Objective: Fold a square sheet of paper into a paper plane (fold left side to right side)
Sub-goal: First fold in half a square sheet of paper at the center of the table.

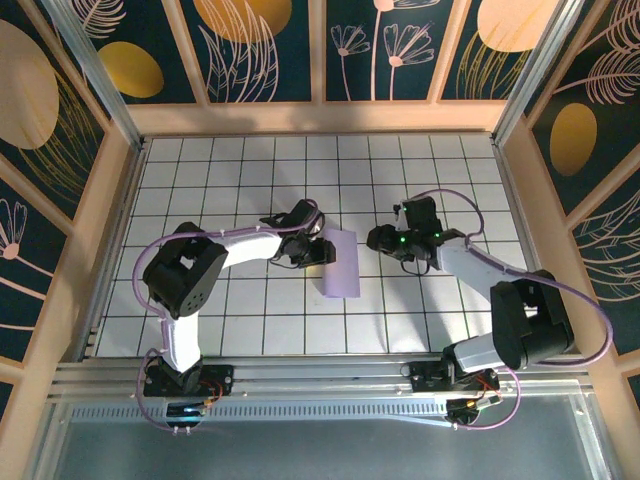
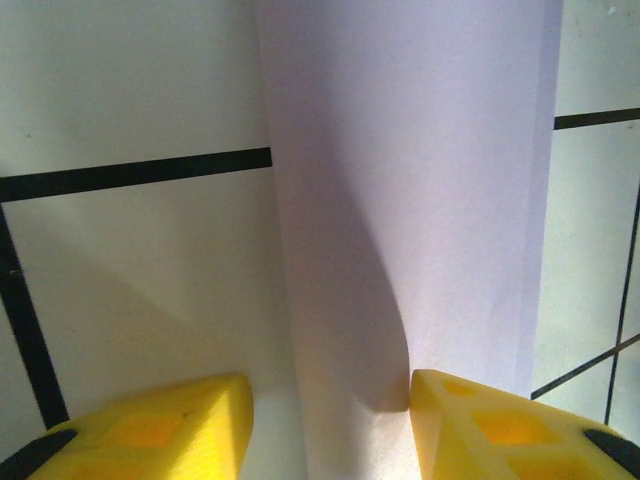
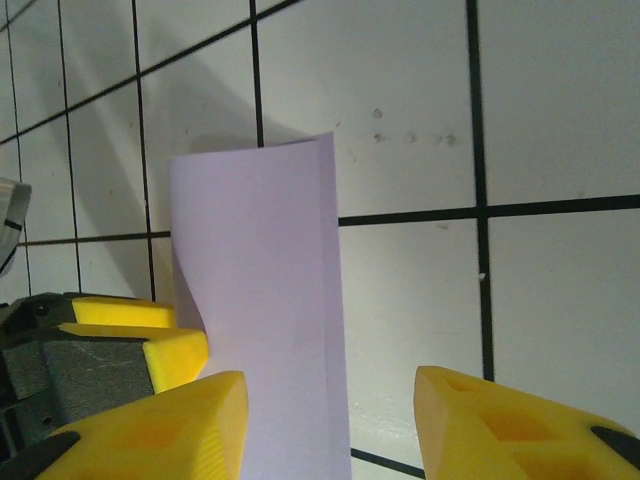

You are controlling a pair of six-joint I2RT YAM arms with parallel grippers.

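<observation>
Now | left hand (image 1: pixel 321 252) parted at paper (image 1: pixel 343 266) edge | right hand (image 1: pixel 377 240) parted, near right edge

A pale lavender sheet of paper (image 3: pixel 255 300), folded into a tall strip, lies on white grid tiles (image 3: pixel 560 130). Just right of it, the right gripper (image 3: pixel 330 420) has its yellow fingers apart, holding nothing. The left gripper (image 3: pixel 150 335) sits against its curled lower-left edge.
</observation>
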